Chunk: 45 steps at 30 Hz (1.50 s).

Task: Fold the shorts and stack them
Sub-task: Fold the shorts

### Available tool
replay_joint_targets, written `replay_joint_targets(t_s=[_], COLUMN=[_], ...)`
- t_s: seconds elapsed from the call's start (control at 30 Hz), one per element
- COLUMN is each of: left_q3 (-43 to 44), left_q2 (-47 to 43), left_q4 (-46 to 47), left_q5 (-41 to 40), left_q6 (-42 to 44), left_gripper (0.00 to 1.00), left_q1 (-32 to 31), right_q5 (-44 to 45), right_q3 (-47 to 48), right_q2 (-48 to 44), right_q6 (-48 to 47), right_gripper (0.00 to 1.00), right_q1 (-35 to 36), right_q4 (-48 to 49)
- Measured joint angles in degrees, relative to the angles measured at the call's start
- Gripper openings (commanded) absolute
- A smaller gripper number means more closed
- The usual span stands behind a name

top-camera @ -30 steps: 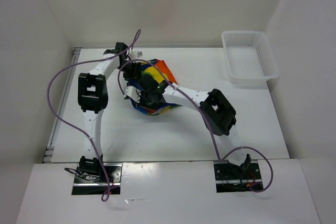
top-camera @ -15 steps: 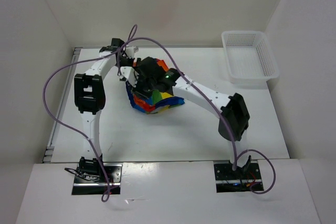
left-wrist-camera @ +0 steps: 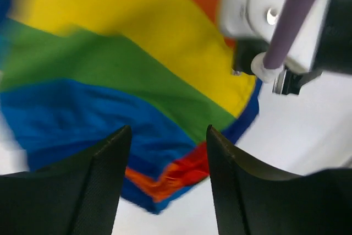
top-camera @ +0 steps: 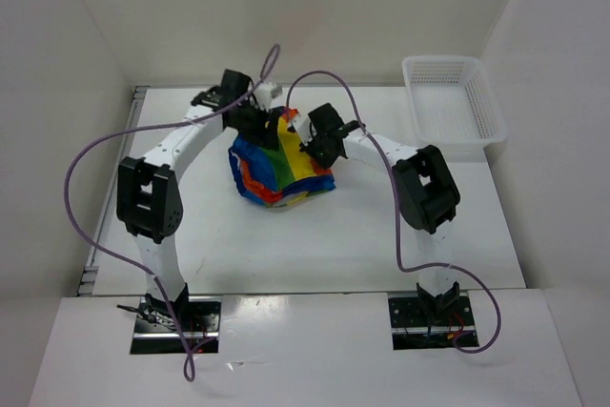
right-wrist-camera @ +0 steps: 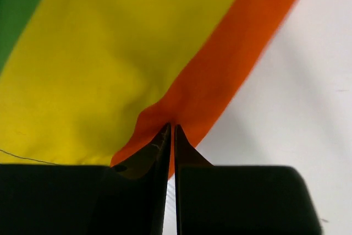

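Observation:
The rainbow-striped shorts (top-camera: 278,171) lie bunched in a heap at the middle of the table. My right gripper (top-camera: 311,147) is at the heap's far right side, shut on the orange edge of the shorts (right-wrist-camera: 220,64); its jaws pinch a raised fold of that edge (right-wrist-camera: 170,127). My left gripper (top-camera: 259,124) hovers over the heap's far left side, open and empty. In the left wrist view its jaws (left-wrist-camera: 168,131) stand apart above the blue, green and yellow stripes (left-wrist-camera: 110,108), with the right gripper's body (left-wrist-camera: 280,26) at the upper right.
A white plastic mesh basket (top-camera: 453,105) stands at the table's far right corner. White walls enclose the table on the left, back and right. Purple cables loop from both arms above the shorts.
My right arm has swung from over the heap's middle to its right side, holding the orange edge. The yellow and orange stripes now lie spread on top. My left gripper moved right.

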Motion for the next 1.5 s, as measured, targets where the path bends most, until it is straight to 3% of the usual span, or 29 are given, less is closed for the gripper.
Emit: replay_joint_targets(t_s=[0.27,0.6,0.73,0.8,0.9,1.0,1.03,1.2,1.5], left_q3=[-17.1,-26.3,-27.5,-27.4,-24.4,-15.9,-12.1,-2.6,-5.0], left_q2=[6.7,0.5,-1.0,-2.1,-4.3,-5.8,-5.9,-5.2,2.4], left_q4=[-1.3,3.1,2.0,0.2,-4.6,-7.3,-7.6,-4.4,-3.4], left_q5=[1.5,-0.3,0.0,0.6,3.0,6.9,7.9,5.3,-3.6], left_q6=[-0.2,-0.2,-0.1,-0.1,0.0,0.0,0.0,0.0,0.0], left_gripper=[0.58,0.56,0.62,0.71,0.77,0.78,0.80,0.81,0.88], left_q1=[-1.8,-1.4,-1.4,-1.3,-1.0,-0.3,0.2,2.8,6.8], right_q5=[-3.0,-7.3,-8.2,-8.2,-8.9,-12.6,-13.8,-16.3,-19.1], right_q3=[-7.8,-19.8,-20.6,-20.2,-15.9,-7.1,-3.8,9.3,22.9], right_q2=[-0.9,-9.4,-11.4,-12.9,-14.9,-15.5,-15.5,-10.6,13.6], right_q6=[-0.5,3.9,4.2,3.2,1.4,2.0,2.9,7.2,7.7], right_gripper=[0.09,0.07,0.07,0.07,0.17,0.42,0.45,0.52,0.55], right_q1=[1.4,2.2,2.4,2.4,2.0,-0.2,-1.4,-6.9,-9.6], right_q4=[1.3,2.9,0.3,-2.5,-6.7,-6.7,-5.8,0.7,3.0])
